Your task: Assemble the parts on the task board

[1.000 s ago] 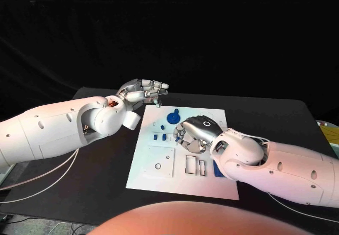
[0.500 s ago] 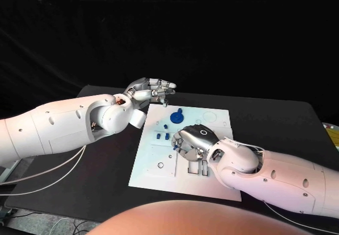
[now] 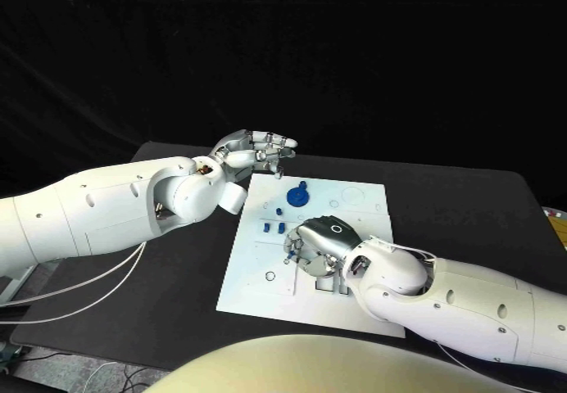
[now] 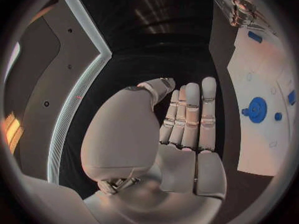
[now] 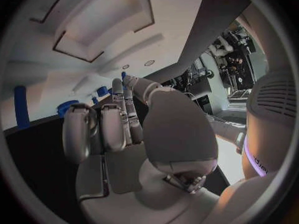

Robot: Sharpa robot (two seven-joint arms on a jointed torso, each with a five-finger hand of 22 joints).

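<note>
A: Board first. White plate, lying flat mid-table, long side running away from the robot. Blue gear stands near its far end, just beside two small round outlines. Small blue pegs sit below the gear, toward the board's left half.

B: Any more parts?

A: In the right wrist view a blue bar lies on the board, apart from the pegs, with rectangular recesses cut into the plate nearby. The left wrist view shows the gear with a small blue round piece just beside it.

B: Right hand?

A: Right hand hangs palm-down over the board's middle, covering the recesses there. From its own wrist view the fingers lie extended side by side, thumb alongside, a small blue peg held between them. Whether the fingertips touch the plate, I cannot tell.

B: And the left?

A: Left hand is raised off the board's far left corner, over the black table. Head view looks loosely curled; its wrist view shows the fingers straight and close together, thumb beside them, holding nothing.
</note>
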